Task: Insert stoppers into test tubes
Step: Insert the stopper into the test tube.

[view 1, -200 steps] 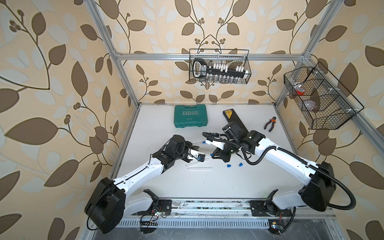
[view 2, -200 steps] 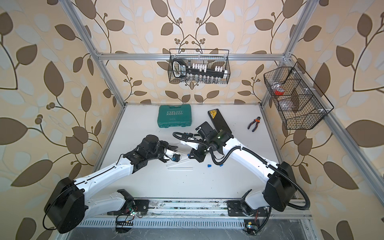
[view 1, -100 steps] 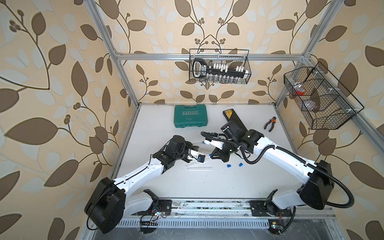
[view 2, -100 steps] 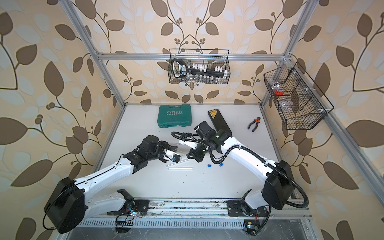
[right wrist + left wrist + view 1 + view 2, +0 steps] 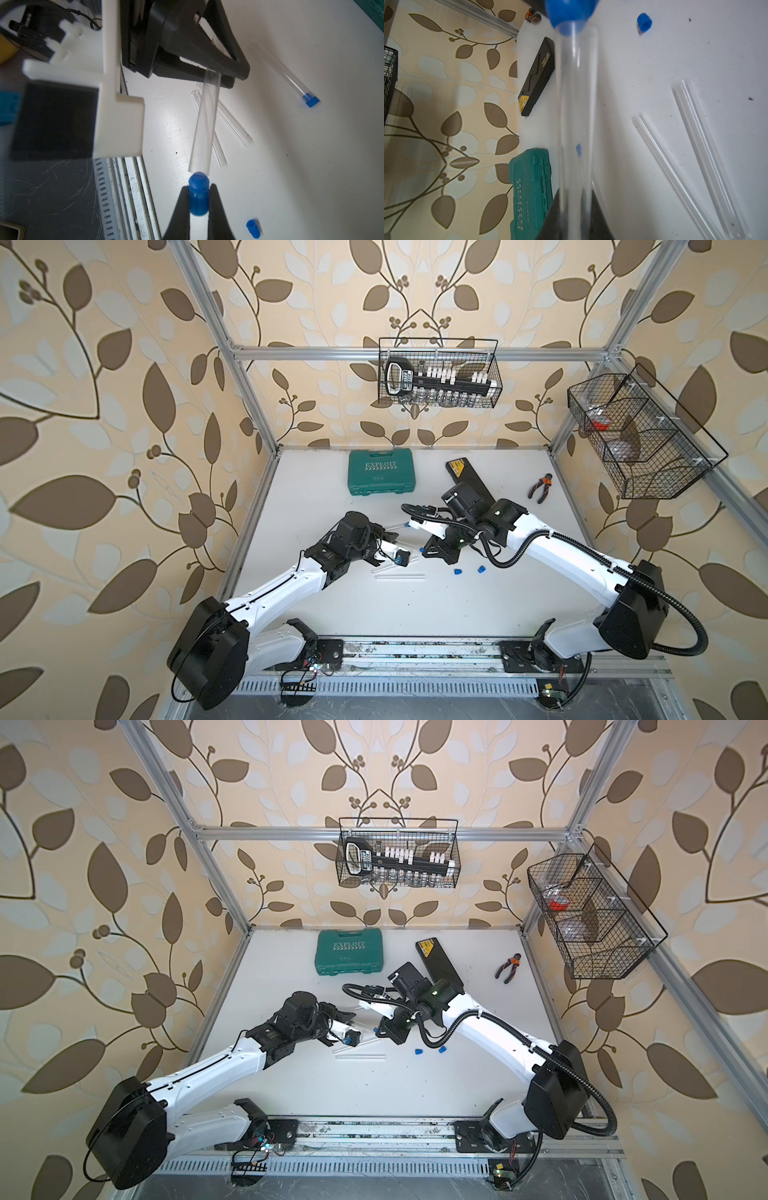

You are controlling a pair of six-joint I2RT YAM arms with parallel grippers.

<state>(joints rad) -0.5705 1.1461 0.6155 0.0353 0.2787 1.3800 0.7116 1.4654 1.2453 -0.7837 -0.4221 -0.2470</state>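
Right wrist: stopper (image 5: pixel 198 196) tip at tube (image 5: pixel 205 122) open rim.

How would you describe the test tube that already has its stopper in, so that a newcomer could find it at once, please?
On the white table, look just past the left gripper toward the green case. A clear tube lies there alone. It is the only one with a blue stopper seated in its end; the gripped tube and the two loose tubes have none.

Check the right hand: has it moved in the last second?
Yes, slightly. In a top view the right hand, shut on a stopper, has edged away from the loose stopper, toward the held test tube.
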